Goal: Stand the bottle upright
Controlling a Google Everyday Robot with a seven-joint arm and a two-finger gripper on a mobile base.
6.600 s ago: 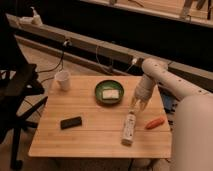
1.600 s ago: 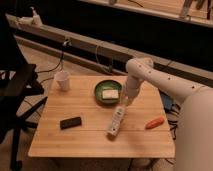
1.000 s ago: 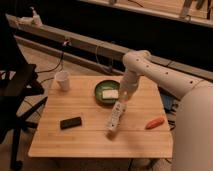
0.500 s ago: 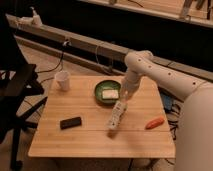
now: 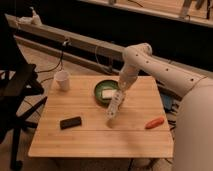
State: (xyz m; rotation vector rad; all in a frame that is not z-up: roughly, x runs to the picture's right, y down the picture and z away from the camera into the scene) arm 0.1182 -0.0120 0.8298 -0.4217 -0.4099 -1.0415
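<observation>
A white bottle (image 5: 113,106) is held tilted over the middle of the wooden table (image 5: 75,140), its lower end near the tabletop and its upper end leaning toward the right. My gripper (image 5: 124,88) is at the bottle's upper end, shut on it, at the end of the white arm (image 5: 150,60) that reaches in from the right.
A green bowl (image 5: 101,87) with a pale block in it sits just behind the bottle. A white cup (image 5: 62,80) stands at the far left. A black flat object (image 5: 70,122) lies front left. An orange carrot-like thing (image 5: 154,122) lies at the right. A black chair (image 5: 15,95) stands left of the table.
The gripper took hold of the lying bottle, dragged it left toward the bowl and raised its upper end. Over the last second it has kept moving.
</observation>
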